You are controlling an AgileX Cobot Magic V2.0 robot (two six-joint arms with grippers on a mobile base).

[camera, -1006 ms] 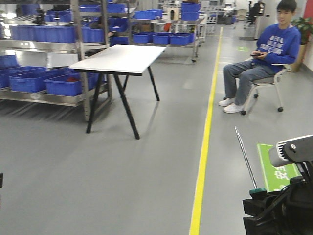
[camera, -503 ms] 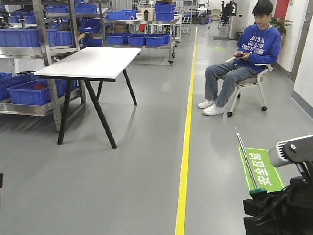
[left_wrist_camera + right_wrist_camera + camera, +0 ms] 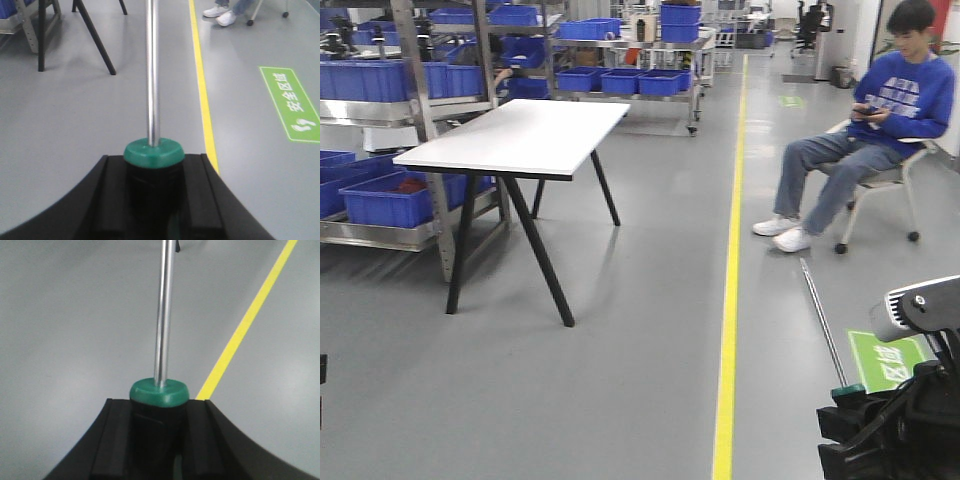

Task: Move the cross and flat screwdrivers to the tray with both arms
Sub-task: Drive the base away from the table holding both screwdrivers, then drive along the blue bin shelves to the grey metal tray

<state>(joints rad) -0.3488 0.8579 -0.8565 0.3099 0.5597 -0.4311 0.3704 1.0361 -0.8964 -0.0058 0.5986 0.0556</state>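
My left gripper (image 3: pixel 154 172) is shut on the black handle of one screwdriver (image 3: pixel 152 75). Its green band sits just above the fingers (image 3: pixel 107 175) and the steel shaft points away over the floor. My right gripper (image 3: pixel 158 412) is shut on the second screwdriver (image 3: pixel 165 315) in the same way. In the front view the right gripper (image 3: pixel 850 415) is low at the right, with its screwdriver (image 3: pixel 820 330) slanting upward. I cannot tell the tip types apart. The tray is out of view.
A white table (image 3: pixel 520 135) on black legs stands ahead to the left, before metal shelves with blue bins (image 3: pixel 380 80). A person (image 3: pixel 880 120) sits on a chair at the right. A yellow line (image 3: pixel 730 330) and a green floor sign (image 3: pixel 890 360) mark the grey floor.
The room has shifted in the front view: table and seated person moved left, then back right. The right gripper and its screwdriver keep the same place in the frame.
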